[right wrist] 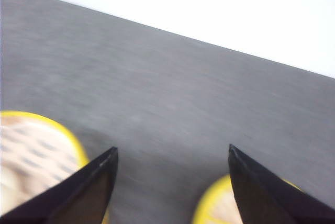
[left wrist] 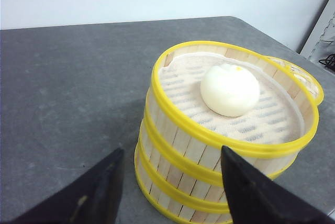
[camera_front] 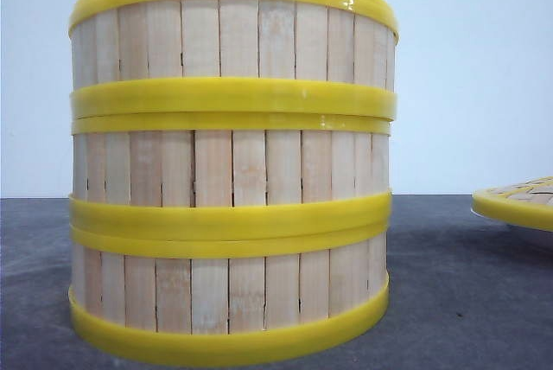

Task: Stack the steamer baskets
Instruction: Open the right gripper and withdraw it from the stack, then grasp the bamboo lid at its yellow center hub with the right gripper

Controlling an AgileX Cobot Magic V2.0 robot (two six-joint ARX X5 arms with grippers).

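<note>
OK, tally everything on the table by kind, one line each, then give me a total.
Round wood-slat steamer baskets with yellow rims, stacked: 3
White steamed bun, in the top basket: 1
Flat woven yellow-rimmed lid, beside the stack: 1
Total: 5

Dark grey tabletop, matte, speckled. Stack of three steamer baskets stands on it near the front edge, bottom basket's yellow rim on the surface. Woven yellow-rimmed lid sits toward the right edge on a white plate.
</note>
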